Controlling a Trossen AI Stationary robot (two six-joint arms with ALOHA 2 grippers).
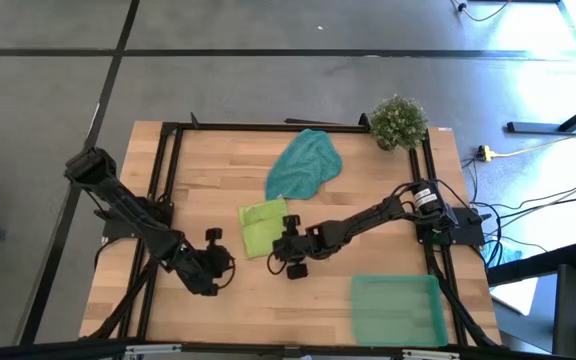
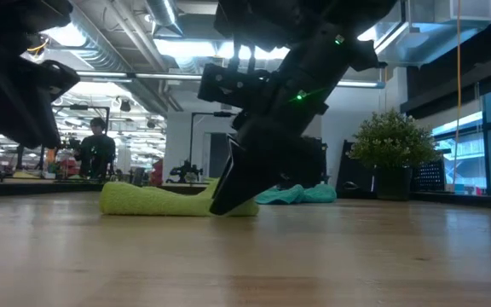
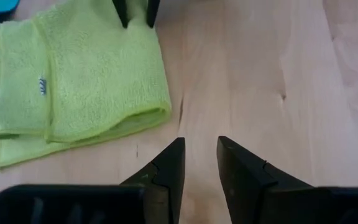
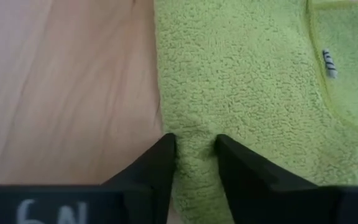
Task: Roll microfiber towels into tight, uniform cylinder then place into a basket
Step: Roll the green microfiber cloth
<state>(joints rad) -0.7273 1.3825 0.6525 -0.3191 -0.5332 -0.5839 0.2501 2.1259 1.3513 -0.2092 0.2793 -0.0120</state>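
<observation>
Two towels: the right claw (image 4: 194,146) is closing on the lime towel (image 1: 263,226) mid-desk; the teal towel (image 1: 304,165) lies near the far edge. One basket (image 1: 396,310) sits at the near right corner. The left claw (image 3: 199,163), slightly parted, holds nothing.

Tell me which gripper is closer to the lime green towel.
Right. The right gripper is on the lime green towel, fingers closing on its edge. The left gripper hovers over bare table beside it, not touching.

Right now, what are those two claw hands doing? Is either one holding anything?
Left gripper: partly open over bare table, holding nothing.
Right gripper: closing on the edge of the lime green towel, not yet holding it.
</observation>
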